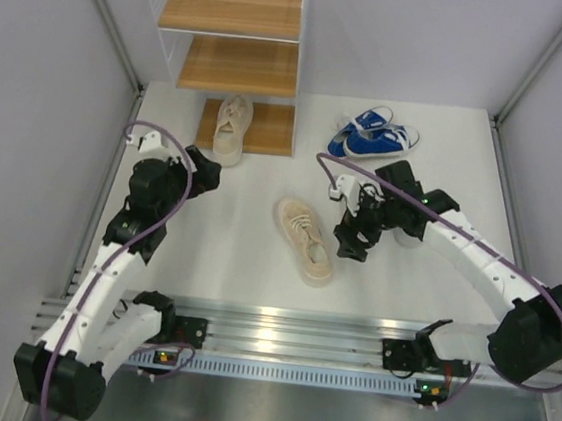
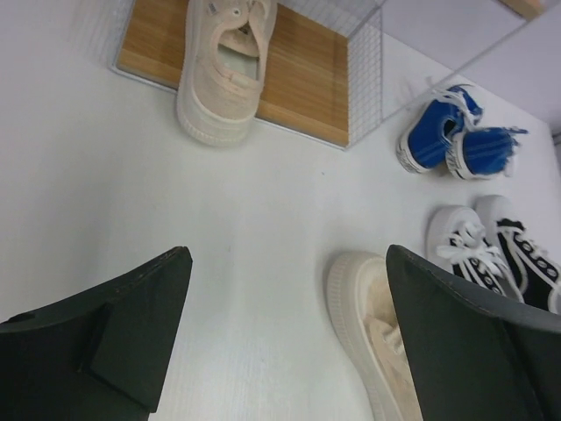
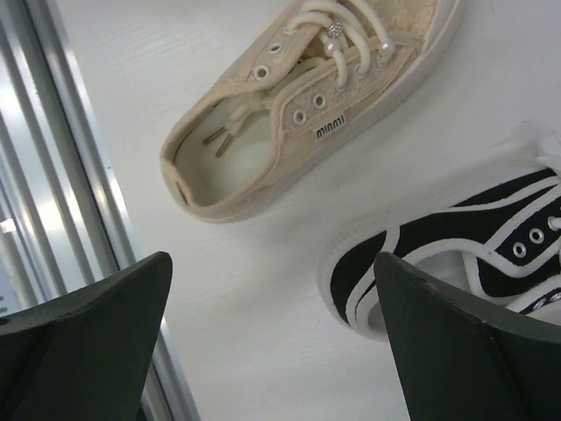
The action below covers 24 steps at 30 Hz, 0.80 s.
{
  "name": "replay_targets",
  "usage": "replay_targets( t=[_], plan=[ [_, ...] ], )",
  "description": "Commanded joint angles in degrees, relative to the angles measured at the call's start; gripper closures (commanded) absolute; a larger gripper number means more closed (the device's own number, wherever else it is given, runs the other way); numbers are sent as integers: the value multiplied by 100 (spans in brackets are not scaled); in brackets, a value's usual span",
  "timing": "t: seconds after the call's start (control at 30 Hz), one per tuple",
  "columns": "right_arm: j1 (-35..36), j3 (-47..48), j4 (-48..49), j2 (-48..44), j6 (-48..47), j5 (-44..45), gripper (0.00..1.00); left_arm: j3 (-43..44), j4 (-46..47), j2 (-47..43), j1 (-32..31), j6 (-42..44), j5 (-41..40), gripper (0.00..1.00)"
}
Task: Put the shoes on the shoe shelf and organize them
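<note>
Black fingers spread wide and empty, the left gripper (image 2: 287, 263) hangs over the white table (image 2: 105, 175) near the shoe shelf (image 1: 232, 4), whose lowest board carries one beige shoe (image 1: 232, 127). The right gripper (image 3: 272, 263) gapes empty too, between the other beige shoe (image 3: 307, 105) and the black-and-white pair (image 3: 456, 246). The blue pair (image 1: 374, 137) lies beside the shelf.

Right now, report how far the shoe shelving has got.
Done: one beige shoe lies on the shoe shelf, on its bottom board, partly overhanging. In hand: nothing; the left claw and right claw are open and empty. Left: the second beige shoe, blue pair and black-and-white pair sit on the table.
</note>
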Motion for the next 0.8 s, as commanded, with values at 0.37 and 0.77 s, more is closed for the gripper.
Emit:
replay_targets(
  t=[0.37, 0.77],
  plan=[
    [1372, 96, 2089, 1256, 1064, 2343, 10, -1310, -2058, -3041, 31, -2089, 748, 4],
    [1988, -54, 2748, 1706, 907, 3144, 100, -1319, -2244, -3253, 31, -2186, 748, 4]
  ],
)
